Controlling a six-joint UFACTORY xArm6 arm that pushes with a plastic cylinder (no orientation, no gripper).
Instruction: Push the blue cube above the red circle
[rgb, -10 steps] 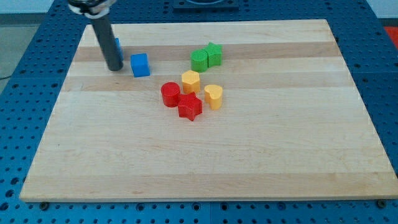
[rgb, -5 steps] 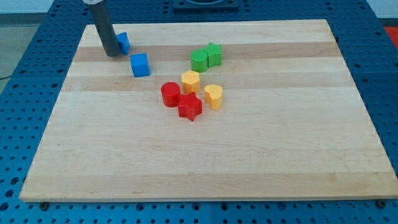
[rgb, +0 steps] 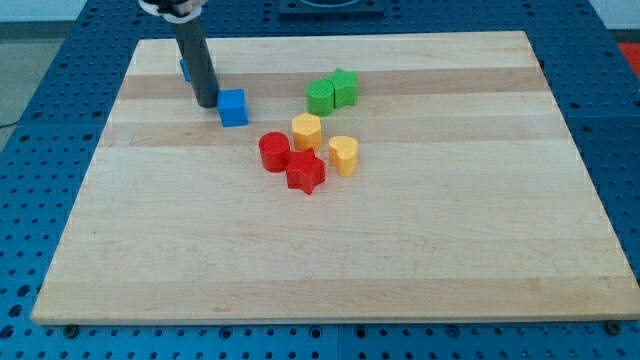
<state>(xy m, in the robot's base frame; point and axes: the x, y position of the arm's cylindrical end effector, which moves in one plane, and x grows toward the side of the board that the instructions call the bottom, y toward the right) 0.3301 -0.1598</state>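
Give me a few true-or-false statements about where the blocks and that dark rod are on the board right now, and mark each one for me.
1. My tip is just to the view's left of the blue cube. True.
2. The blue cube sits to the view's right of the red circle. False: it is toward the view's upper left of it.
3. The two green blocks sit side by side. True.
4. The red star is at the view's top edge of the board. False: it lies just below the red circle, near the middle.
5. Another blue block is partly hidden behind the rod. True.
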